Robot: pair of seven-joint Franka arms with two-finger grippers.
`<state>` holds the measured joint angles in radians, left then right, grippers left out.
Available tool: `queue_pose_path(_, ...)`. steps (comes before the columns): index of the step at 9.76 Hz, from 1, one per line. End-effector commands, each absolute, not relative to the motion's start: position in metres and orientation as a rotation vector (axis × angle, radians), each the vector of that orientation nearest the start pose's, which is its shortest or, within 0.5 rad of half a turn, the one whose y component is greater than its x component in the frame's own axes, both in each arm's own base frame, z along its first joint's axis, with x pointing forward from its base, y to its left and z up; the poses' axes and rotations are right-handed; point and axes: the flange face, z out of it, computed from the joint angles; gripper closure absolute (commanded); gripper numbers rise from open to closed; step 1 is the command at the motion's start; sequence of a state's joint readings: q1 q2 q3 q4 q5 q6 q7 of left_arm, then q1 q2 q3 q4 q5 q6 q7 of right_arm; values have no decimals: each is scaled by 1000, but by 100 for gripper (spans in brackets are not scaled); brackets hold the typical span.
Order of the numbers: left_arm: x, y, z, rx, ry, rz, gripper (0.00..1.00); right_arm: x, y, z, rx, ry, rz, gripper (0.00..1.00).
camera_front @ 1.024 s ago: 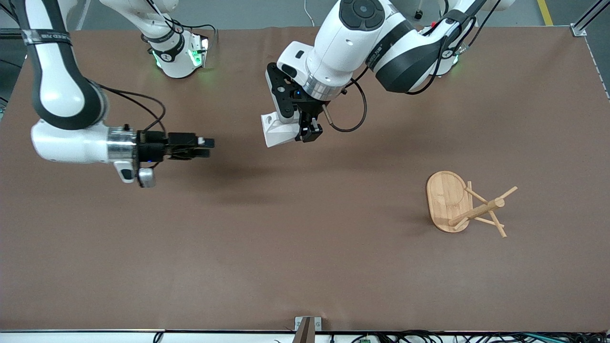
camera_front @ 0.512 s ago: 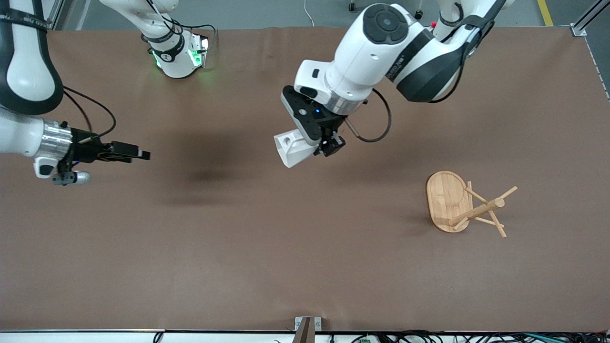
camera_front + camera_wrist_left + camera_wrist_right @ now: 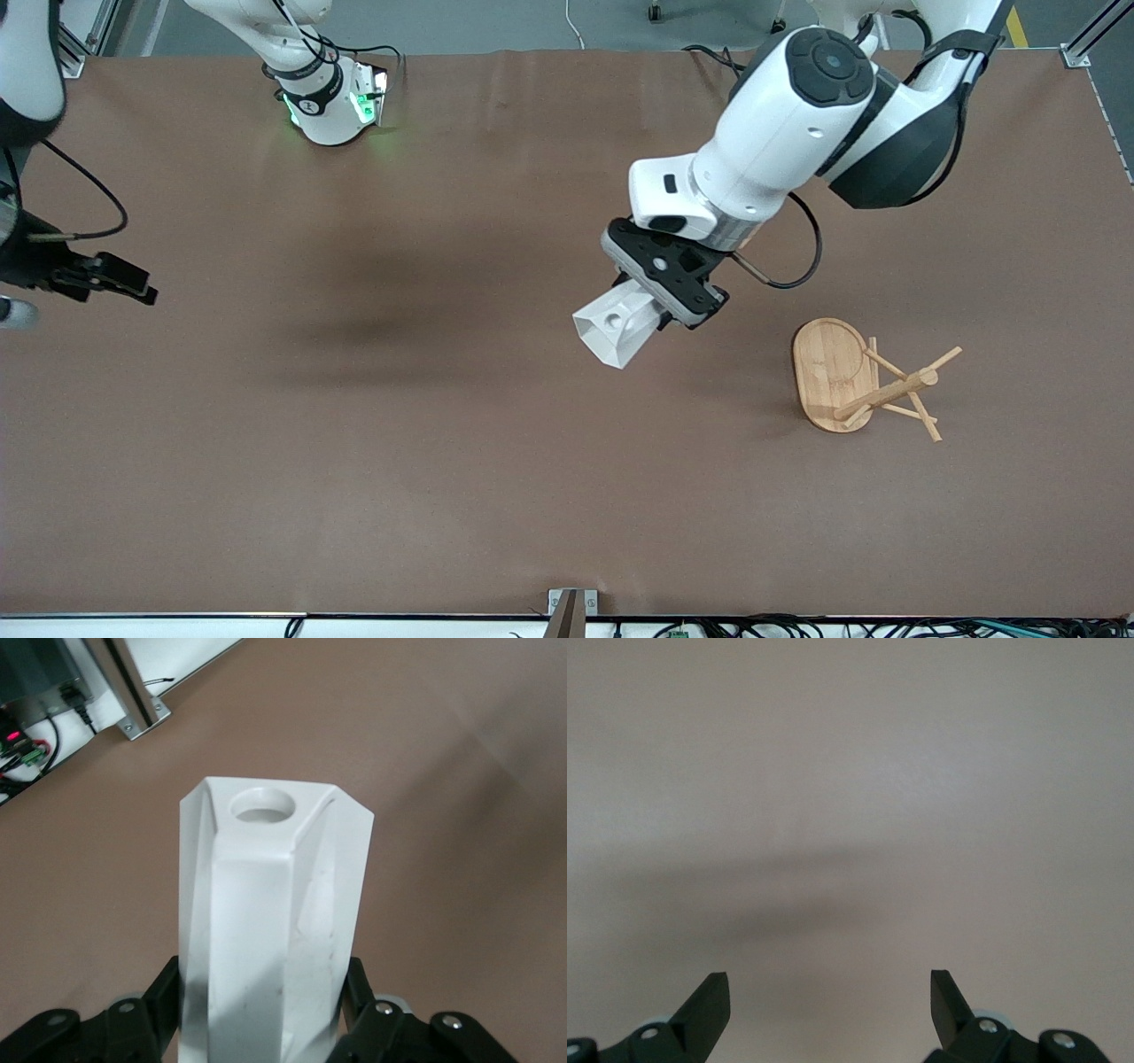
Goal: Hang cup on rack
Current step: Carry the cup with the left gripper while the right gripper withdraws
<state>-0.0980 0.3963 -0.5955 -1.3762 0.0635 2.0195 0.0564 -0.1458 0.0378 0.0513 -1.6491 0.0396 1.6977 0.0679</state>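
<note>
The white faceted cup (image 3: pixel 616 330) hangs in the air over the middle of the table, with my left gripper (image 3: pixel 666 310) shut on its body. In the left wrist view the cup (image 3: pixel 266 895) fills the space between the black fingers (image 3: pixel 159 997), and its handle tab with the round hole (image 3: pixel 263 804) points away from the wrist. The bamboo rack (image 3: pixel 873 390) sits toward the left arm's end of the table, apart from the cup. Its oval base (image 3: pixel 824 363) faces up, and post and pegs slant off it. My right gripper (image 3: pixel 133 288) is open and holds nothing (image 3: pixel 830 992).
The brown table mat (image 3: pixel 443 461) shows bare around the rack and under both arms. The right arm's base (image 3: pixel 328 97) with green lights stands at the table's robot edge. A metal bracket (image 3: pixel 571 607) sits at the edge nearest the front camera.
My left arm has carried the cup toward the rack. The right arm has pulled back toward its own end of the table, with its jaws still open.
</note>
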Motion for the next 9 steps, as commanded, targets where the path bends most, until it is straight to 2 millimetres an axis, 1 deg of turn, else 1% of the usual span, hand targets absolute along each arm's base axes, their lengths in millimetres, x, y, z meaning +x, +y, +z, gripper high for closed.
queue_pose_path(1, 581, -370, 537, -3190, 1010, -352, 100, 549, -62, 623, -3088, 403, -26, 0)
queue_pose_path(2, 580, -361, 525, -3193, 967, -304, 100, 540, -78, 640, -3081, 447, 14, 0)
queue_pose_path(3, 579, -344, 514, -3189, 887, -272, 100, 535, -84, 664, -3094, 462, 0, 0)
queue_pose_path(4, 583, -326, 505, -3180, 818, -250, 99, 536, -81, 668, -3094, 454, -14, 0)
queue_pose_path(5, 582, -310, 501, -3178, 728, -256, 99, 536, -78, 667, -3096, 440, -10, 0)
queue_pose_path(6, 585, -292, 492, -3188, 630, -274, 99, 537, -75, 667, -3098, 431, -10, 0)
queue_pose_path(7, 585, -275, 478, -3225, 551, -268, 99, 538, -67, 665, -3101, 407, -2, 0)
queue_pose_path(8, 578, -261, 467, -3265, 473, -274, 99, 538, -68, 665, -3100, 412, 0, 0)
queue_pose_path(9, 569, -245, 457, -3270, 415, -284, 99, 537, -68, 663, -3100, 412, 10, 0)
